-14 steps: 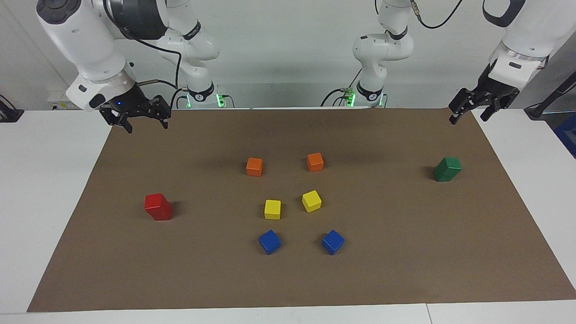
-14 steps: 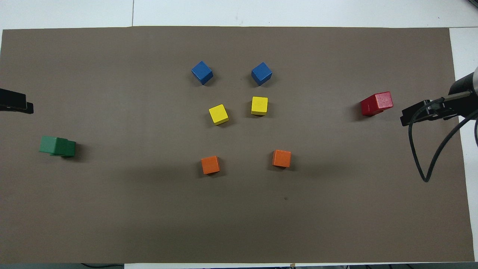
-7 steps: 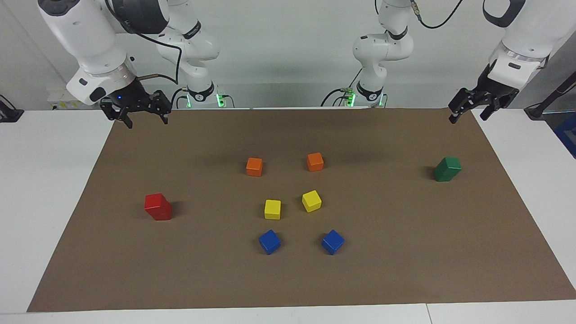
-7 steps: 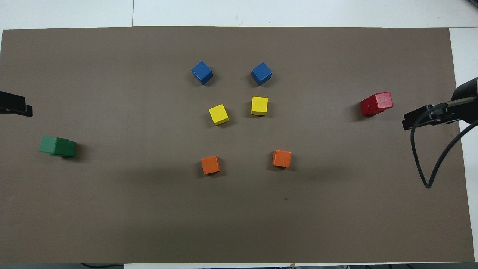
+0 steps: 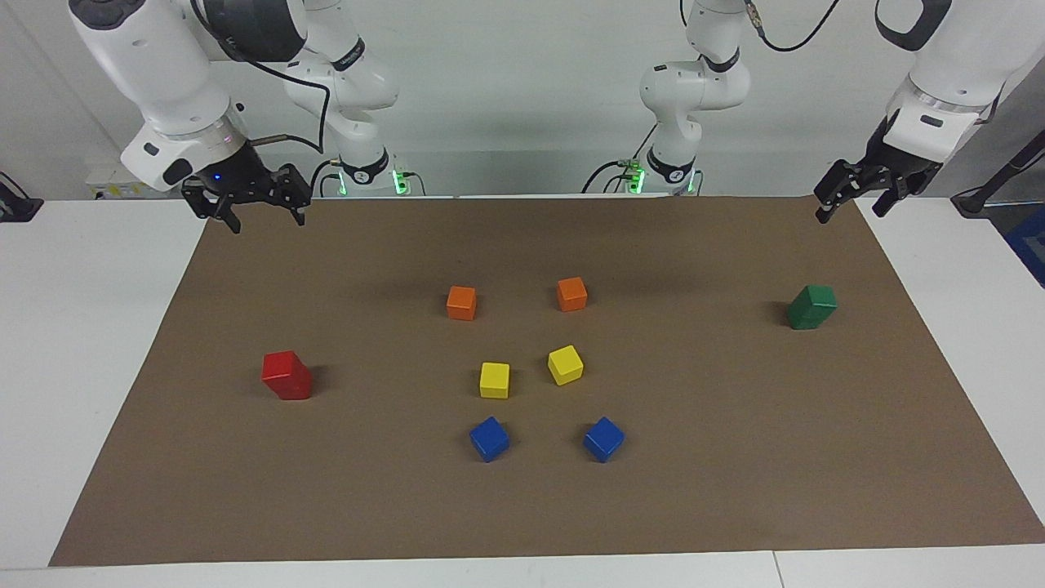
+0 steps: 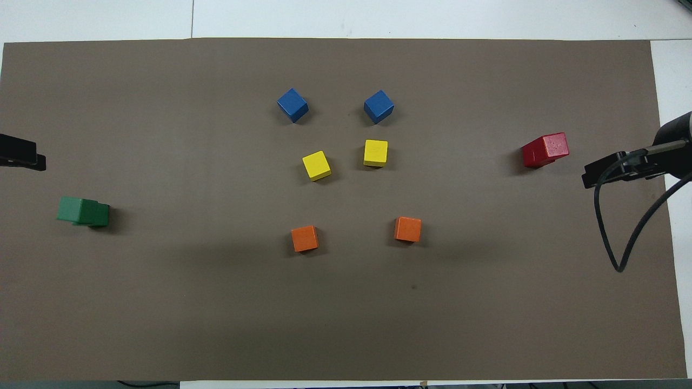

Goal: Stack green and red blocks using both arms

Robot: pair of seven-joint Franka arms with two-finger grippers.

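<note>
Two red blocks [image 5: 286,376] stand stacked, the top one slightly askew, toward the right arm's end of the mat; the stack also shows in the overhead view [image 6: 546,149]. Two green blocks [image 5: 812,307] stand stacked, the top one offset, toward the left arm's end; this stack shows in the overhead view too [image 6: 84,210]. My right gripper [image 5: 269,224] is open and empty, raised near the middle of the mat's side edge, apart from the red stack. My left gripper [image 5: 848,216] is open and empty, raised near the middle of the opposite side edge. Both show at the overhead view's sides: right gripper [image 6: 611,169], left gripper [image 6: 22,154].
A brown mat [image 5: 735,457] covers the white table. In its middle lie two orange cubes [image 5: 461,303] [image 5: 571,294], two yellow cubes [image 5: 494,380] [image 5: 565,364] and two blue cubes [image 5: 489,438] [image 5: 603,438], in pairs. A black cable [image 6: 621,232] hangs from the right arm.
The right gripper has barely moved. The left gripper has barely shifted. The blocks have not moved.
</note>
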